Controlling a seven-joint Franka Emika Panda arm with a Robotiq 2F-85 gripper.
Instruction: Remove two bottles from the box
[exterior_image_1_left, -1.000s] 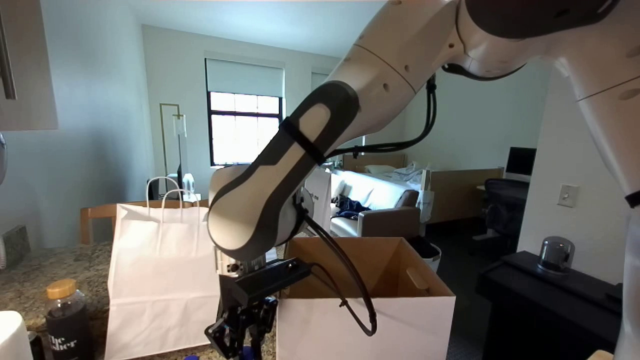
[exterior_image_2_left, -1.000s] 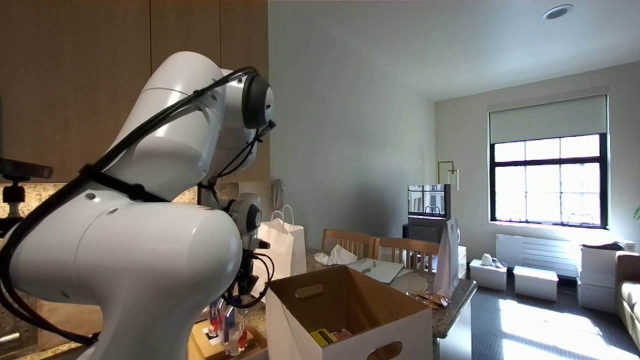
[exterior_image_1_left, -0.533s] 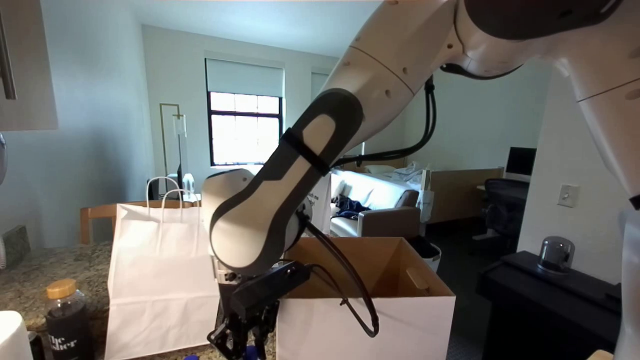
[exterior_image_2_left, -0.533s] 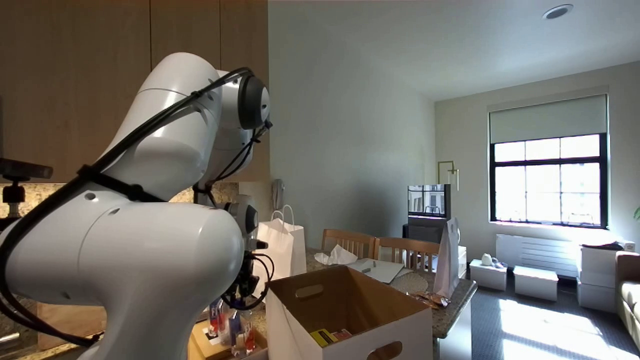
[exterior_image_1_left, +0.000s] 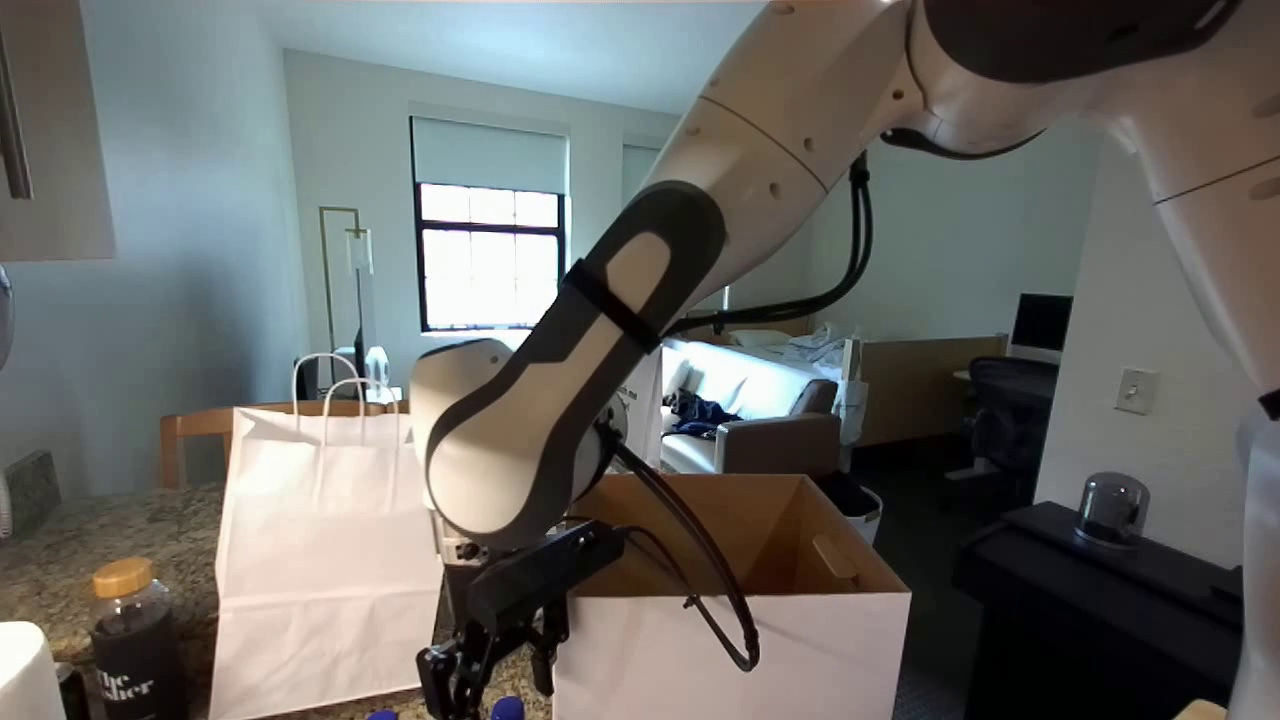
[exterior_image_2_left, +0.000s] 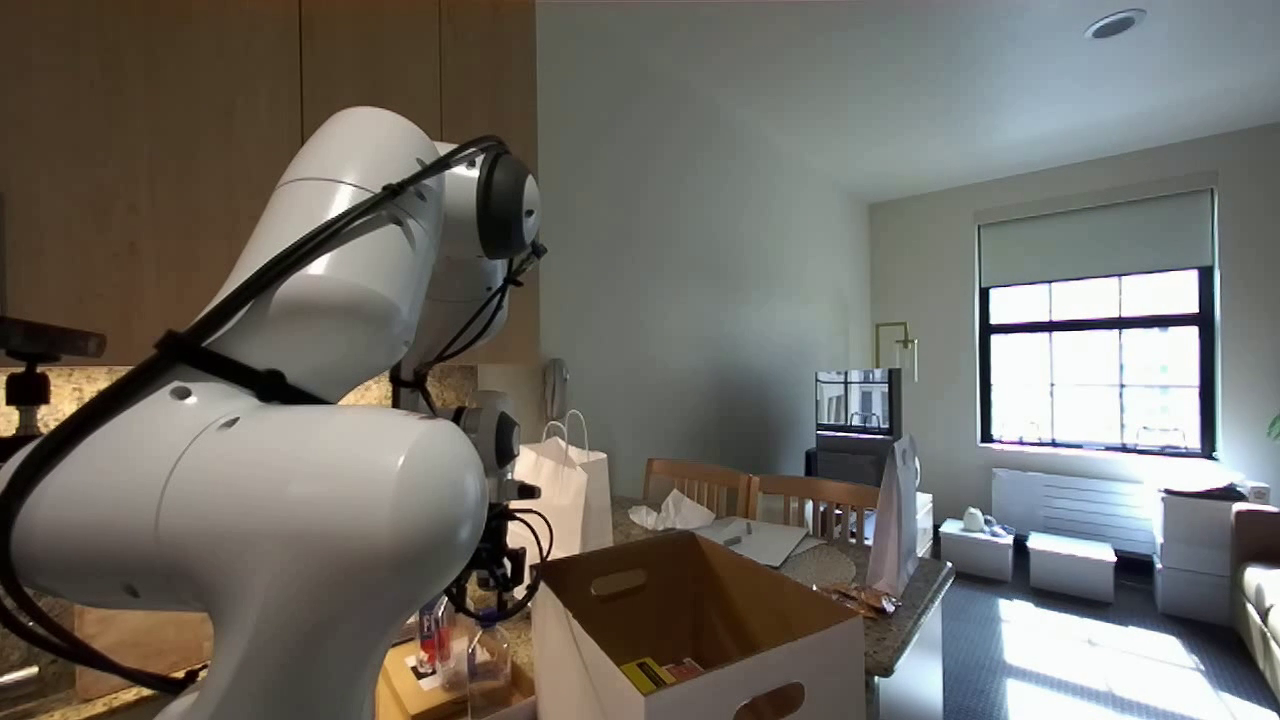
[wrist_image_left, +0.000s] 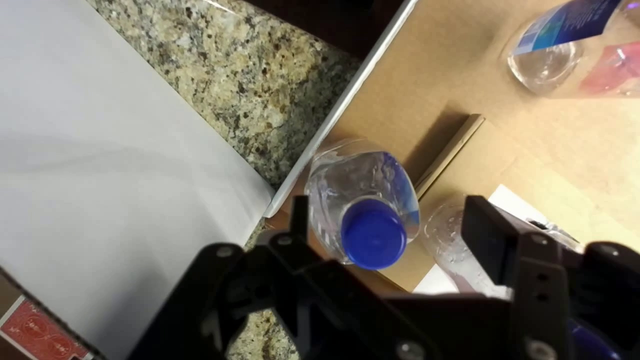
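Gripper (wrist_image_left: 387, 215) spread wide, nothing held. Wrist view: blue-capped bottle (wrist_image_left: 374, 233) stands in a low cardboard tray (wrist_image_left: 440, 60), seen between the fingers (wrist_image_left: 482, 232); contact unclear. Second bottle (wrist_image_left: 447, 232) close by, partly hidden by a finger. Large box (exterior_image_2_left: 690, 590), white outside, just beside the tray.

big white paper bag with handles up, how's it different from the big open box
The paper bag has looped handles rising above its top; the box has slots cut in its walls. The bag's visible sides are white; the box is white outside but brown inside. The box's open top shows a yellow item, whereas the bag's inside is hidden. Both stand upright with white outsides.
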